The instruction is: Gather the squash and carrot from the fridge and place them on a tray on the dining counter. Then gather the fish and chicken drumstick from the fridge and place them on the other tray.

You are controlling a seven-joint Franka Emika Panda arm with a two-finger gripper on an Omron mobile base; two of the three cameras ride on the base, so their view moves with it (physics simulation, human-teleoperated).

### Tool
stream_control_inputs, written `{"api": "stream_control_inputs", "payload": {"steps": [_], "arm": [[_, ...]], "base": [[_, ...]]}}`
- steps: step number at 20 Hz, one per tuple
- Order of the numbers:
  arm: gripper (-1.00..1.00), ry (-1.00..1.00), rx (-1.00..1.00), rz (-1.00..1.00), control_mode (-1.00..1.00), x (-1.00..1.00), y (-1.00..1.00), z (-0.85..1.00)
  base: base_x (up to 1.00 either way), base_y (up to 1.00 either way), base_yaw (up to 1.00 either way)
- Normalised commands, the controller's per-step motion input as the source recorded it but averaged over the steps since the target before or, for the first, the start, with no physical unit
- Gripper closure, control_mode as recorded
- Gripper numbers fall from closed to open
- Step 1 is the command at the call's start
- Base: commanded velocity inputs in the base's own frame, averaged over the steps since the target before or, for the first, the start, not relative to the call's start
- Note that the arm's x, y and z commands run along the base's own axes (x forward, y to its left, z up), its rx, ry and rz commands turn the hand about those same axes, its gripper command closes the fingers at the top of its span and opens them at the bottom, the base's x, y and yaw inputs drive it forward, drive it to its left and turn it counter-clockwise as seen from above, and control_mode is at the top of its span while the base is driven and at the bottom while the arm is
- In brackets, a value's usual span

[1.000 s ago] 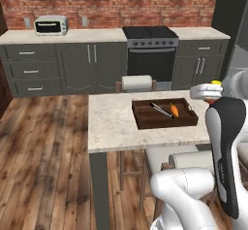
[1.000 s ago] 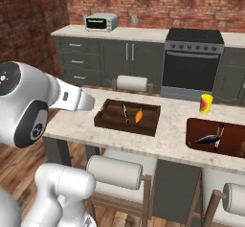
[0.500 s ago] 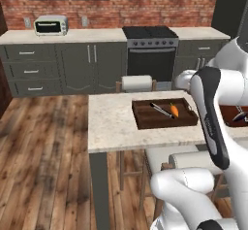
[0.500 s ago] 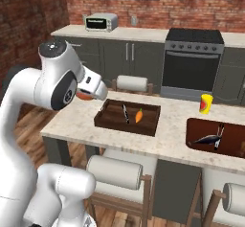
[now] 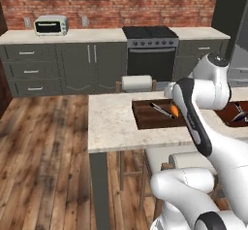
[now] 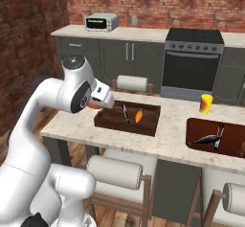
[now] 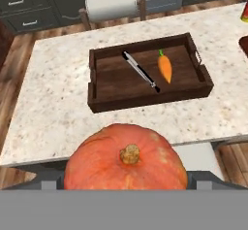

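Carrying the squash (image 7: 126, 163) in its closed fingers, the gripper (image 6: 98, 101) hangs at the near-left edge of the tray (image 7: 97, 100); the carrot (image 7: 165, 67) lies inside, beyond it; the drop spot lies ahead and to the right.

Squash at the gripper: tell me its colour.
Orange, with a tan stem; the squash shows best in the hand view.
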Motion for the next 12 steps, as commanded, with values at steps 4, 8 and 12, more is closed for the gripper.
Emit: {"api": "stream_control_inputs", "payload": {"steps": [4, 8, 12], "arm": [[1.00, 0.00, -0.01, 0.00, -1.00, 0.75, 0.08, -0.82], [1.00, 0.04, 0.00, 0.00, -1.00, 0.91, 0.08, -0.62], [1.00, 0.05, 0.00, 0.00, -1.00, 0.90, 0.02, -0.46]], "base": [[0.00, 0.00, 0.00], [0.00, 0.00, 0.00], [0.00, 0.00, 0.00]]}}
